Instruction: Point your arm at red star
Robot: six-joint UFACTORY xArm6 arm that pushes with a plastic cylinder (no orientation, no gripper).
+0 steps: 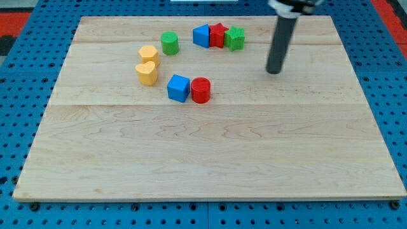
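Camera view: the red star point(218, 34) — a small, bright block with notched edges — sits near the top of the wooden desk point(210, 159), wedged between a blue block point(201, 35) and a green block point(234, 38), touching both. My tip point(274, 72) is in motion to its right, apart — a bare rod with no gripper to open or close

Bright, even overhead light gives the blocks short soft shadows; the rod's top looks slightly blurred, perhaps.
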